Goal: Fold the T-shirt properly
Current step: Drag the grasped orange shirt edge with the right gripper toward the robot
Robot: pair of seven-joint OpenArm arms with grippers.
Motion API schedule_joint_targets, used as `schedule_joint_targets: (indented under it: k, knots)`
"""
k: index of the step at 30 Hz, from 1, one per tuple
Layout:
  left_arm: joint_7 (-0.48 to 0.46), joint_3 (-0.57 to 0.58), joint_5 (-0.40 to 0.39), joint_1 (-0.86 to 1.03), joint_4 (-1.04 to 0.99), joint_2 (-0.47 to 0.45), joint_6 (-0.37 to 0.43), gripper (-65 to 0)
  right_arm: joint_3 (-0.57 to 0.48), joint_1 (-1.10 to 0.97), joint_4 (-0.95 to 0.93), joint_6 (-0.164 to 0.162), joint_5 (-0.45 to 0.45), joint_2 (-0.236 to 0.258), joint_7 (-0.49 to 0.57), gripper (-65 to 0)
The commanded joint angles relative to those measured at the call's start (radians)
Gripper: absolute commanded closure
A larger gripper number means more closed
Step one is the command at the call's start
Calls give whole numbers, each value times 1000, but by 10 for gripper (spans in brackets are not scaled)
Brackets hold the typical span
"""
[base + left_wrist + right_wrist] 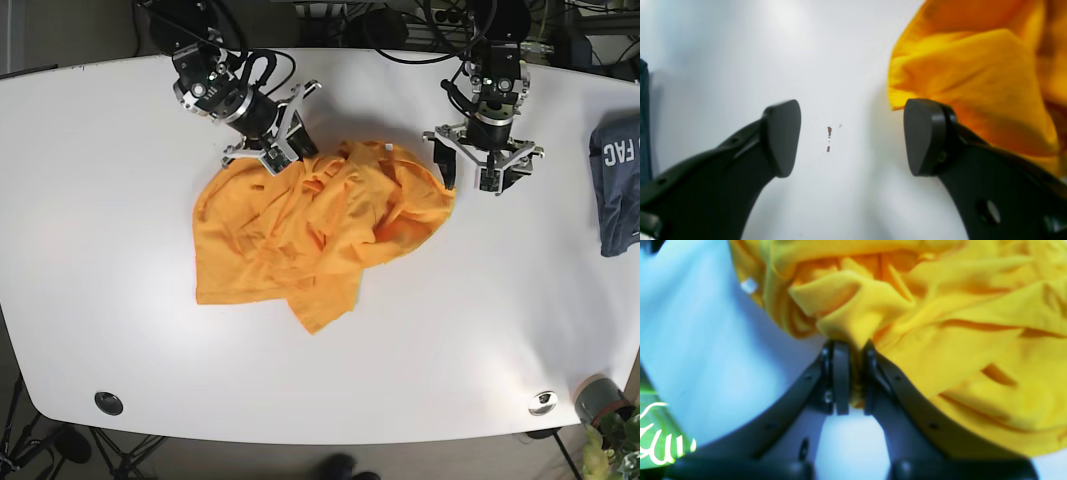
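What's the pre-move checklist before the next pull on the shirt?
1. Right gripper clamped on fabric: ok, shut on a bunched fold of the T-shirt.
2. Left gripper ready to grasp: ok, open, nothing between its fingers.
3. Left gripper lined up on shirt edge: not ok, cloth sits beside one finger, not between.
4. Shirt flat: not ok, crumpled heap.
5. Which part the right gripper holds: cannot tell.
6. Blue garment apart from shirt: ok.
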Motion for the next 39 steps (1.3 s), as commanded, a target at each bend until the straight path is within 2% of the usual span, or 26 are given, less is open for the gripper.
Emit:
schedule_joint_targets:
  k: [1,6,11,15,17,20,24,33,39]
  knots:
    - [-26,-2,-1,-18,17,-5,4,-442,3,-15,37,4,14,0,25,0]
    - [-23,-2,-1,-67,-28,-5,4,-444,-5,-71,65,10,14,-1,25,0]
    - [-23,-2,-1,-118,-77,-5,4,-444,-56,-72,63,4,14,-3,25,-2]
    - [-21,-2,-1,-135,-81,-5,4,-444,-63,-71,65,4,15,-4,25,-171]
    - [-21,-2,-1,-135,-77,-6,4,-444,-59,-71,73,4,17,-4,25,-277]
    - [-21,-8,-1,-135,-49,-12,4,-446,-57,-63,119,4,17,-1,25,-357]
    - [-21,-14,-18,-130,3,-45,2,-446,-57,-58,174,4,18,2,18,-366]
    - [-20,-94,-207,-55,95,-103,2,-446,-57,-5,220,4,18,-4,-14,-366]
    - [-20,-152,-276,-17,92,-127,2,-446,-60,66,217,3,20,-6,-17,-366]
